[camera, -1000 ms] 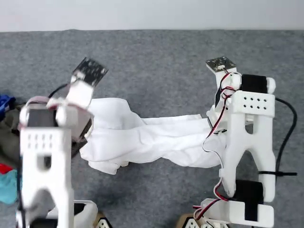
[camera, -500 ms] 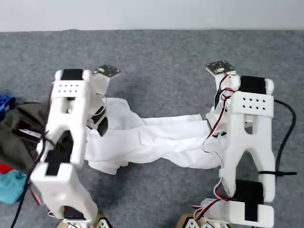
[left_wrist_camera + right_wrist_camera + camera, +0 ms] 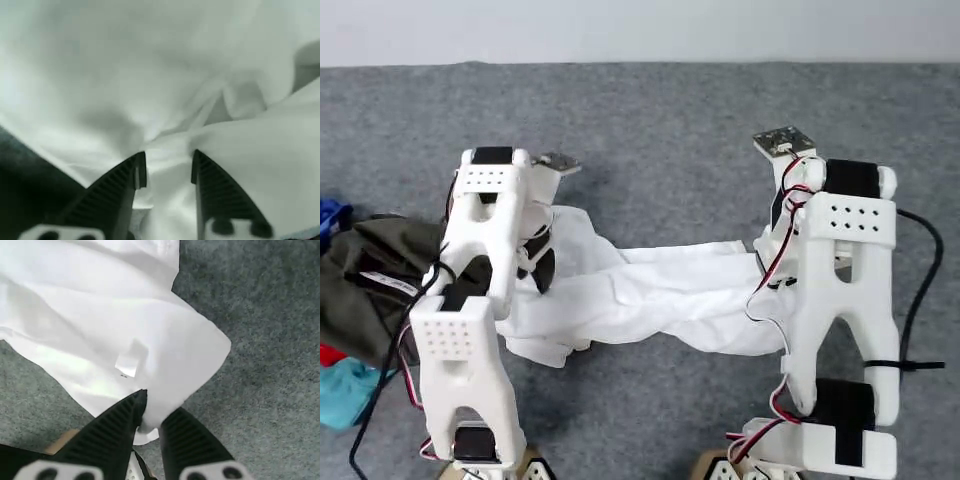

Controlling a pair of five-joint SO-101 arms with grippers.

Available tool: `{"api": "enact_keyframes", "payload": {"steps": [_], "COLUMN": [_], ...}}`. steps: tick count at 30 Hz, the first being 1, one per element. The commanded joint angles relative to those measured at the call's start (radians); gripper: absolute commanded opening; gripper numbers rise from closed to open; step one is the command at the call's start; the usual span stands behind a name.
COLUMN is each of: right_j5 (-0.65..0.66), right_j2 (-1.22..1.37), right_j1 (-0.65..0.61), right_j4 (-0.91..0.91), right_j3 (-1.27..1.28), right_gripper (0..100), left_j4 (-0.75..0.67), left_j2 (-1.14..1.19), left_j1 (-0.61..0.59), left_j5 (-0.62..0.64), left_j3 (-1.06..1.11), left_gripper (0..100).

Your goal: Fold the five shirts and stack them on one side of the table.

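Grey fuzzy cloth covers the table (image 3: 660, 120). At the far left edge lies a heap of shirts, with a dark green shirt (image 3: 370, 285) and a teal shirt (image 3: 335, 395) in it. Next comes the left gripper (image 3: 168, 167). It is down on the left end of the white shirt (image 3: 650, 295), and its fingers are apart with white cloth bunched between them. The white shirt lies crumpled in a long strip across the middle of the table. At its right end, the right gripper (image 3: 151, 412) pinches the shirt's corner tight.
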Motion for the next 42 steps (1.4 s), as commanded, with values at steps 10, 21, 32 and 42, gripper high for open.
{"api": "enact_keyframes", "payload": {"steps": [10, 21, 32, 42], "right_j5": [-0.012, -0.012, -0.012, -0.012], "right_j2": [-0.053, -0.053, -0.122, -0.277], "right_j1": [0.015, 0.015, 0.047, 0.044], "right_j4": [0.038, 0.035, 0.038, 0.033], "right_j3": [-0.008, -0.015, -0.219, -0.479], "right_gripper": [0.9, 0.9, 0.9, 0.9], "left_j4": [0.026, 0.029, 0.028, -0.242], "left_j2": [0.026, 0.008, -0.545, -1.065], "left_j1": [0.006, 0.0, 0.038, 0.068], "left_j5": [-0.006, -0.002, 0.124, 0.242], "left_j3": [-0.054, -0.073, -0.076, -0.191], "left_gripper": [6, 0, 0, 0]}}
